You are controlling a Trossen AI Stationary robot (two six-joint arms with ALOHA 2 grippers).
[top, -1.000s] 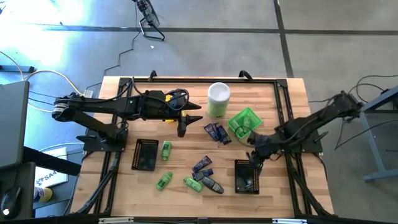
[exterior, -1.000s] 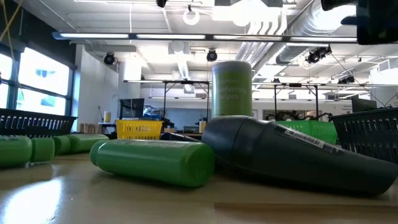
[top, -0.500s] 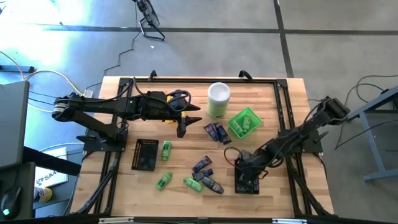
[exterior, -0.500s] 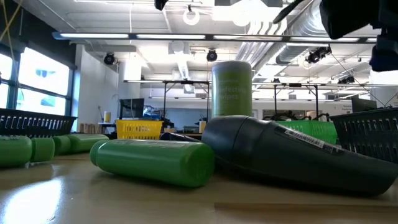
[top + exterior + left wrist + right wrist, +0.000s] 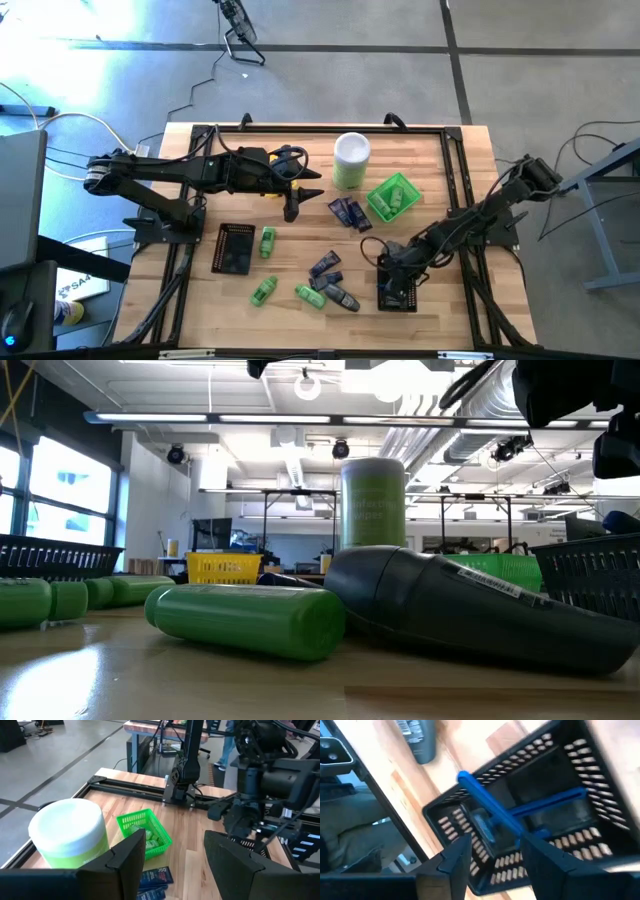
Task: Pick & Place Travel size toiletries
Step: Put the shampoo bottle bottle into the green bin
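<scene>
Table (image 5: 470,140) carries four mesh trays: black tray (image 5: 234,248) at left, yellow tray under the left gripper, green tray (image 5: 391,196) beside the pale-green canister (image 5: 351,160), and right black tray (image 5: 397,284). Right gripper (image 5: 401,272) hangs over that right tray, fingers parted and empty; blue razors (image 5: 492,815) lie inside it. Left gripper (image 5: 293,208) waits mid-table, released, holding nothing. Still loose on the wood: green bottles (image 5: 264,290), navy packets (image 5: 350,213), a grey oval piece (image 5: 345,298). Judged roughly one-third sorted.

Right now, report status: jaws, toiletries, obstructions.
Right gripper over black tray, jaws open, blue razors lying inside. Left gripper hovering mid-table, jaws open, empty. Loose toiletries remain on table. Nothing blocking.
</scene>
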